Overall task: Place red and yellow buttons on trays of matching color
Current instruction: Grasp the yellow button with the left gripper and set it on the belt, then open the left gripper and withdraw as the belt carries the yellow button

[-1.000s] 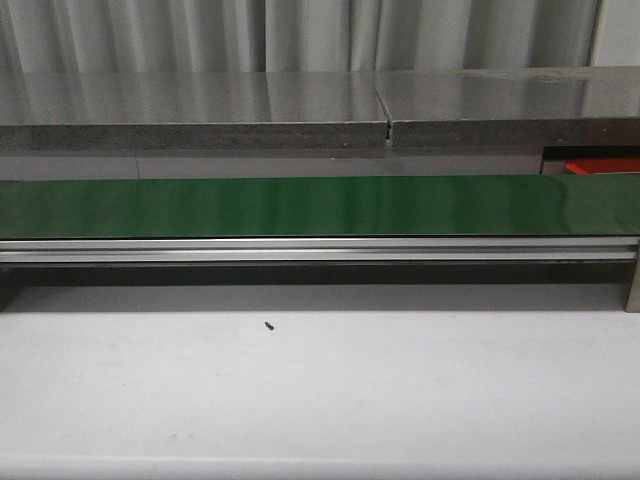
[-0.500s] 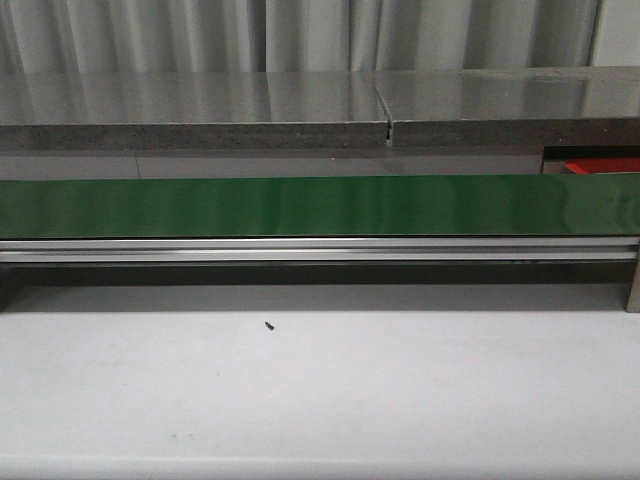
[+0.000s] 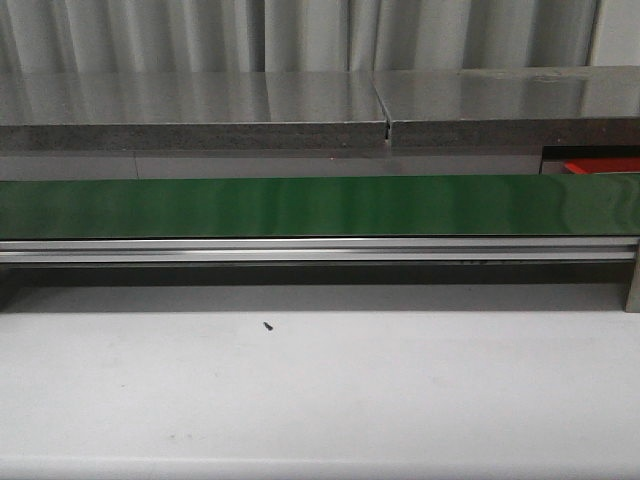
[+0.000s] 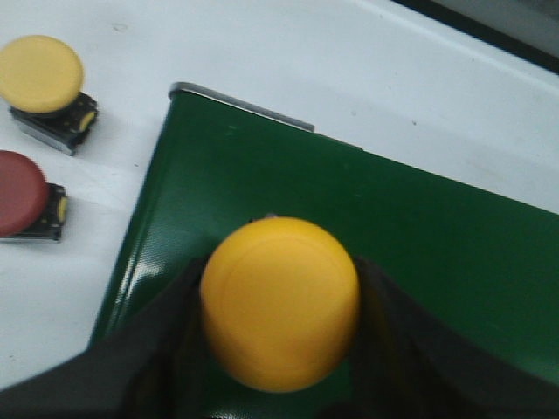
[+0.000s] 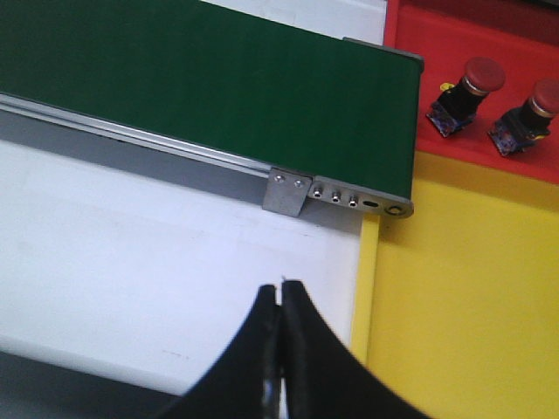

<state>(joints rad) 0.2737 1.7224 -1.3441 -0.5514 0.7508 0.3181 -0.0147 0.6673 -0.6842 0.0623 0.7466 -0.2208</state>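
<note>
yellow button (image 4: 279, 301), green belt (image 3: 300, 205), red tray (image 5: 489, 52)

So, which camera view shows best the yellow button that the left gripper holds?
The left wrist view: the yellow button fills its centre, clamped by the left gripper over the green belt. The front and right wrist views do not show this button at all.

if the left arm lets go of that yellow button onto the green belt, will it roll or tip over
Probably stands rather than tips, though the yellow button in the left pincer shows a wide domed cap. The loose yellow button on the white table stands upright on a small boxy base, so a long roll seems unlikely. It looks rigid, not floppy.
</note>
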